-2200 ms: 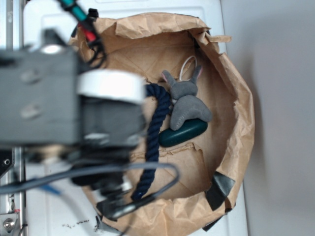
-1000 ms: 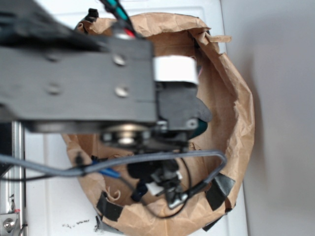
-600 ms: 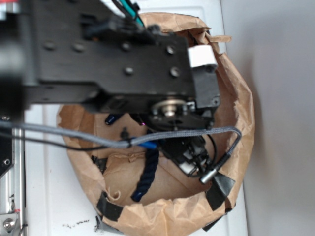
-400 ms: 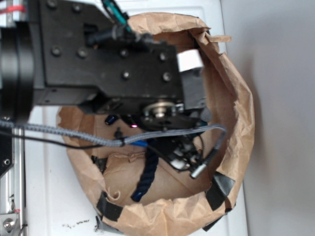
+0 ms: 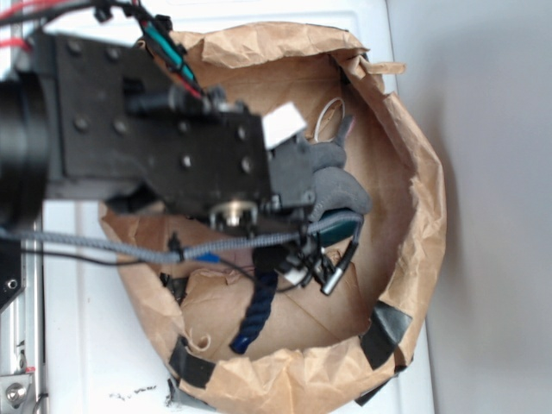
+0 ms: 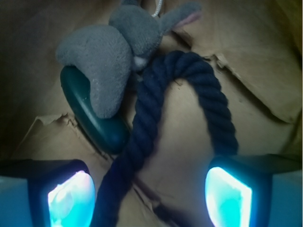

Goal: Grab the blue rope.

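Note:
The blue rope is a thick navy twisted cord bent in a hook on the floor of the brown paper bag. In the wrist view its long strand runs down between my fingers, close to the left fingertip. Its short hooked end reaches the right fingertip. My gripper is open and straddles the rope without clamping it. In the exterior view only the rope's lower end shows below the arm, and the gripper's fingers are hidden under the arm.
A grey plush toy lies on a dark green oval object just left of the rope's bend; both also show in the exterior view, the toy and the oval. The crumpled bag wall rings everything. A grey braided cable crosses the bag.
The arm has swung left and back over the bag, uncovering the plush toy and green oval again. The rope's lower end has stayed where it was.

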Available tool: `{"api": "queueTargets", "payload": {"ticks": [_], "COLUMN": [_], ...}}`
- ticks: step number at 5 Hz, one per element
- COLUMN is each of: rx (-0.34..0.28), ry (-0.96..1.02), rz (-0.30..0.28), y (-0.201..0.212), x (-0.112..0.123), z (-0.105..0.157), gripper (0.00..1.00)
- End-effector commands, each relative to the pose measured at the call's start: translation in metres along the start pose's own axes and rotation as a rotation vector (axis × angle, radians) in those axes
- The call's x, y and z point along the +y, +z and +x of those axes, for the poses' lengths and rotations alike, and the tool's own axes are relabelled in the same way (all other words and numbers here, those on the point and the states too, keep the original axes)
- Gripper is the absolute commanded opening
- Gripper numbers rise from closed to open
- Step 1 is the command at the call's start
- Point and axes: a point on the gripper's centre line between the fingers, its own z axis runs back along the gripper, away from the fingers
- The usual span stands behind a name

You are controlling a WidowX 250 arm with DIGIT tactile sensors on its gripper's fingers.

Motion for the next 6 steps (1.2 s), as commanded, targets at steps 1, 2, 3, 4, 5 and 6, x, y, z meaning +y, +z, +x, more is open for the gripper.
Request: {"api": "queueTargets", "payload": {"ticks": [1, 2, 3, 4, 5, 6], "rx": [-0.032, -0.052, -0.07, -0.081, -0.056, -0.049], "ry": [-0.12, -0.118, -0.112, -0.146, -0.135, -0.149], "rz": [-0.056, -0.016, -0.001, -0.03, -0.045, -0.064], "y": [-0.045, -0.057, -0.062, -0.036, -0.001, 0.021], "x": [-0.019, -0.02, -0.02, -0.018, -0.017, -0.016], "z": [-0.018, -0.024, -0.023, -0.024, -0.016, -0.008], "gripper": [1.0, 1.0, 0.0, 0.0, 0.0, 0.0]}}
